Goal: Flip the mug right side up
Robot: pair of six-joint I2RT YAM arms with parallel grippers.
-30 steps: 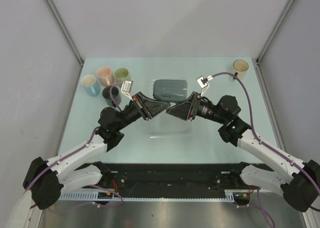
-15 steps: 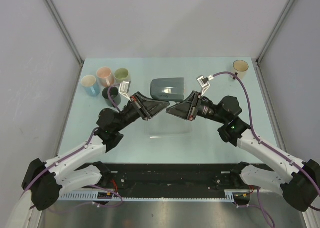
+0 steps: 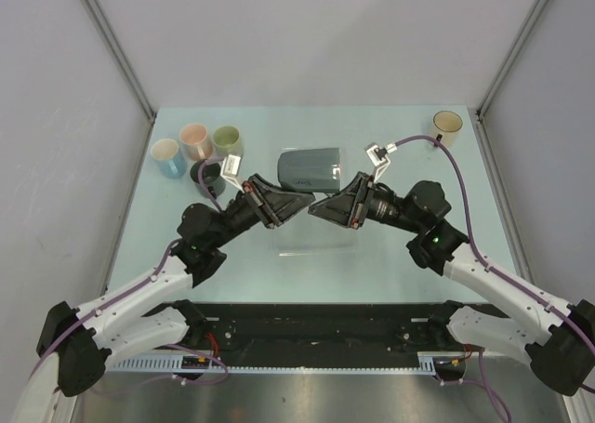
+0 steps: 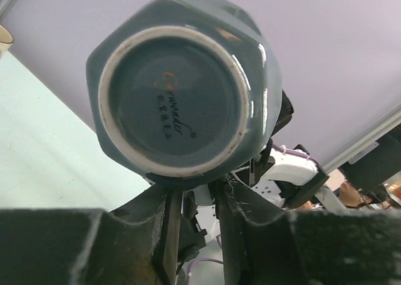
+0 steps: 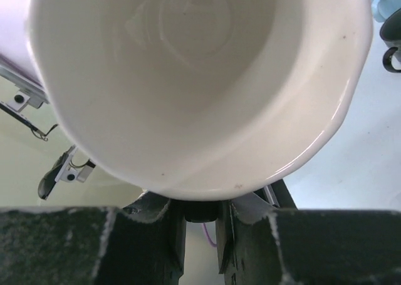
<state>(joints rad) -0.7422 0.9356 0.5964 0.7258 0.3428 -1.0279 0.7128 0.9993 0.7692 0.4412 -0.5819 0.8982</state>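
Observation:
The grey mug (image 3: 310, 167) lies on its side, held off the table between my two grippers, base to the left and mouth to the right. My left gripper (image 3: 299, 198) has its jaws nearly together with the fingertips pressed against the lower edge of the mug's base (image 4: 175, 97); the left gripper (image 4: 194, 194) sits just below it. My right gripper (image 3: 322, 205) is likewise narrow, with its tips under the rim, and the white inside of the mug (image 5: 188, 78) fills that view above the right gripper (image 5: 200, 205). The handle is hidden.
A blue cup (image 3: 168, 156), a pink cup (image 3: 194, 139), a green cup (image 3: 226, 139) and a black mug (image 3: 206, 174) stand at the back left. A cream cup (image 3: 447, 125) stands at the back right corner. A clear sheet (image 3: 316, 239) lies below the grippers.
The mug has shifted a little left between the two grippers. Both arms have moved slightly with it.

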